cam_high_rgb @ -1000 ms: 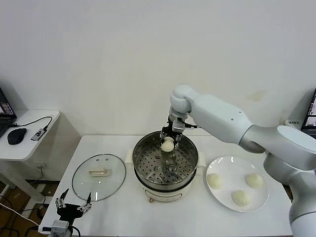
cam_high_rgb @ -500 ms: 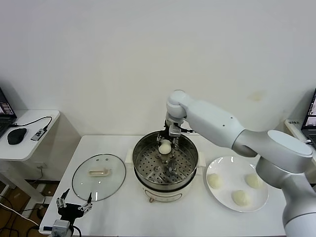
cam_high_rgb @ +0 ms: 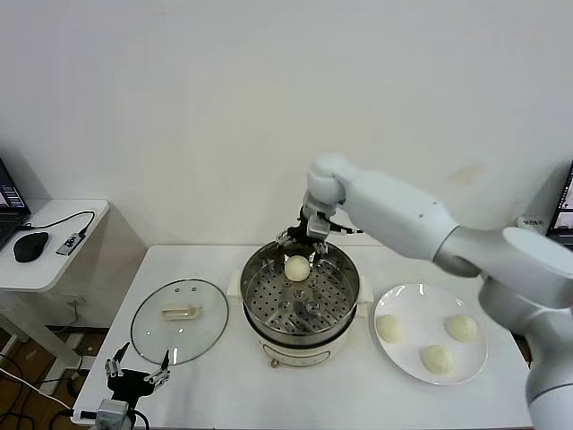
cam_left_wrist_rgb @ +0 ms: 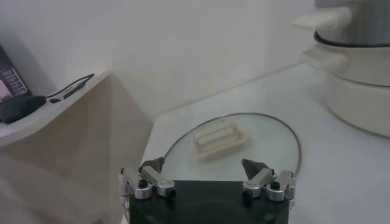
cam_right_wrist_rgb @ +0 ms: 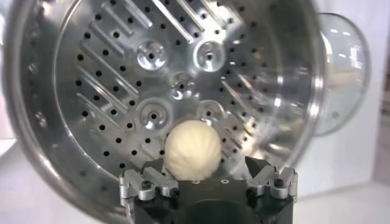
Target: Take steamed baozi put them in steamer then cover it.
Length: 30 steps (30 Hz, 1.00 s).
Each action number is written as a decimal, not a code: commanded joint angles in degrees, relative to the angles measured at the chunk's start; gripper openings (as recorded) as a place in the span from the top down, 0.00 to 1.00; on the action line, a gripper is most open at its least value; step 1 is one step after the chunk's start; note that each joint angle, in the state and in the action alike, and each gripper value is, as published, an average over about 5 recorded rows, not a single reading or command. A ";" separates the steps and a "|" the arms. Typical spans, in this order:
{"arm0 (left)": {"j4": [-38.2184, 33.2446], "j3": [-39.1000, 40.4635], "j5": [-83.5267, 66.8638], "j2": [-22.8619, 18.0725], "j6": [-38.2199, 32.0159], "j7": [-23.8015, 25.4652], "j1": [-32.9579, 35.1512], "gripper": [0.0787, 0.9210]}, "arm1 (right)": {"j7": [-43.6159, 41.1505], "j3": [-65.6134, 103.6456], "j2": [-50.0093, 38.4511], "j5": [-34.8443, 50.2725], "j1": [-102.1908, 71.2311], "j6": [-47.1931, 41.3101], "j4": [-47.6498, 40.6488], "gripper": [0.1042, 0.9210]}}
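**First bun lands in the steamer, three wait on the plate**

Jaws spread wide, your right gripper [cam_high_rgb: 303, 240] hangs over the far rim of the steamer [cam_high_rgb: 300, 309], and the baozi [cam_high_rgb: 296, 266] it carried a second ago now sits free on the perforated floor, toward the back wall. A second ago the bun was pinched between the fingers above the basket; now the right wrist view shows it lying on the steel [cam_right_wrist_rgb: 194, 148] with both fingertips standing clear to either side, nothing between them. You can count the release as done.

Three more baozi [cam_high_rgb: 432, 340] rest on the white plate [cam_high_rgb: 394, 359] to the right of the pot, none touching another. The glass cover [cam_high_rgb: 179, 320] lies flat on the table to the left of the steamer, handle up, untouched. Your left gripper [cam_high_rgb: 136, 374] is parked low at the near left edge of the table, just short of the cover, its fingers open and empty; its wrist view looks straight across the lid [cam_left_wrist_rgb: 231, 143].

Judging by the layout, you are about a quarter through the loading. The next call is likely to lift the right arm clear of the rim and swing it to the plate. Mind the placed bun: it lies close under the open fingers, and a low exit could nudge it.
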 commanded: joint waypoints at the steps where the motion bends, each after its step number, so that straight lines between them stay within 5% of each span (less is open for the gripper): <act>1: -0.56 0.10 -0.02 -0.03 0.15 0.14 0.03 0.12 | -3.85 -6.24 -16.38 22.56 12.13 -29.98 9.63 0.12; 13: -1.80 1.23 -0.39 0.39 1.53 0.33 0.34 0.12 | -6.14 -9.60 -33.71 23.00 9.83 -65.25 22.11 0.12; 30: -4.23 1.35 -0.64 0.58 2.48 -0.03 2.06 0.12 | -4.56 8.99 -35.77 2.02 -21.74 -68.38 28.28 0.12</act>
